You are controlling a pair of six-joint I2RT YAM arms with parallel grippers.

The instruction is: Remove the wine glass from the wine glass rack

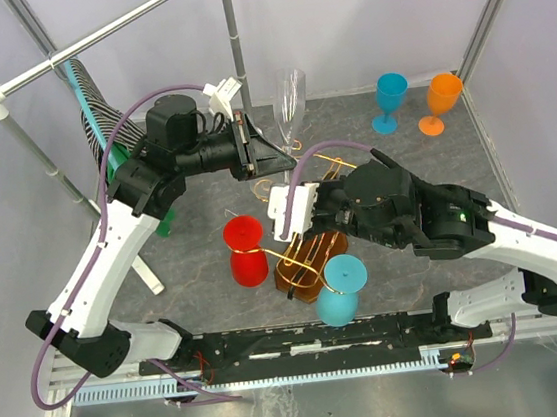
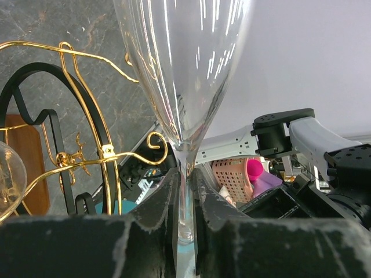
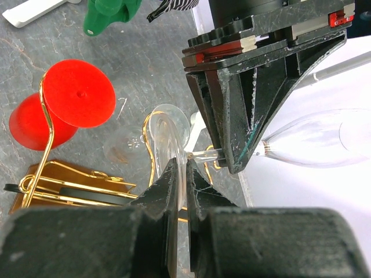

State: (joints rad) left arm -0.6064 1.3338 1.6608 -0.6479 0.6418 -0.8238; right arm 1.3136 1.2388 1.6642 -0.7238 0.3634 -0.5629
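Wine glass (image 1: 290, 102) is seen near-upright at 12 o'clock of the wine glass rack (image 1: 310, 260), its stem beside a gold scroll. Stem is pinched by left gripper (image 2: 185, 200) from 9 o'clock; foot rim is pinched by right gripper (image 3: 182, 179)

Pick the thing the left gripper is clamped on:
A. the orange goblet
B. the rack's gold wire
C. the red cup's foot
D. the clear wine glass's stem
D: in the left wrist view, the left gripper has its fingers pressed against both sides of the thin stem of the clear wine glass, whose bowl rises above them.
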